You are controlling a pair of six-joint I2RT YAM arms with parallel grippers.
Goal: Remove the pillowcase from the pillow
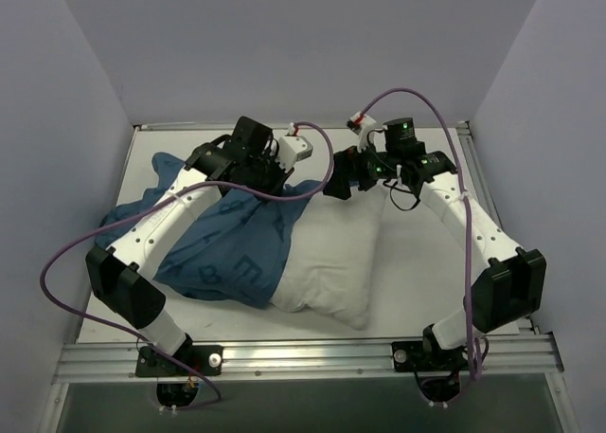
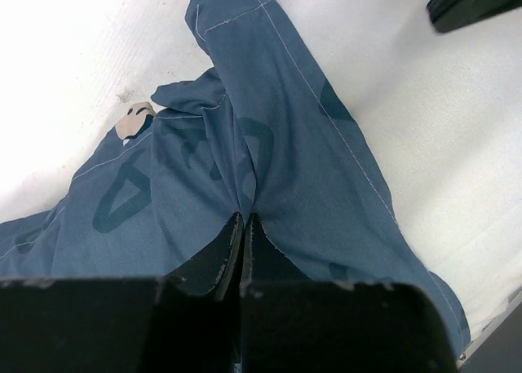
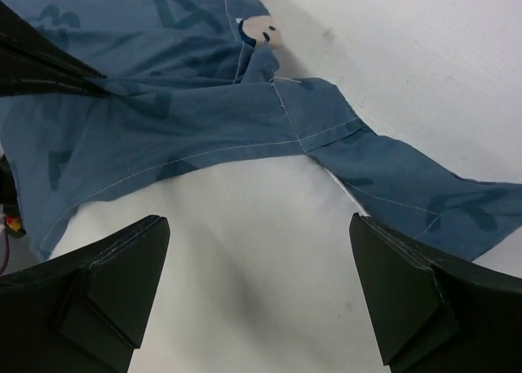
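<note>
The white pillow (image 1: 333,255) lies mid-table with its right half bare. The blue printed pillowcase (image 1: 227,248) covers its left half and trails to the far left. My left gripper (image 1: 276,174) is shut on a pinched fold of the pillowcase (image 2: 269,144) at the cover's far edge, its jaw tips (image 2: 243,218) pressed together. My right gripper (image 1: 339,183) is open and empty, hovering just above the bare pillow (image 3: 245,267) near the cover's hemmed edge (image 3: 179,120); its gap (image 3: 257,220) frames white pillow. The left gripper's dark fingers (image 3: 41,55) show at the upper left.
The white table (image 1: 417,296) is bounded by grey walls at back and sides and an aluminium rail (image 1: 312,357) at the near edge. Purple cables (image 1: 57,262) loop off both arms. Loose cover fabric bunches at the far left (image 1: 156,172).
</note>
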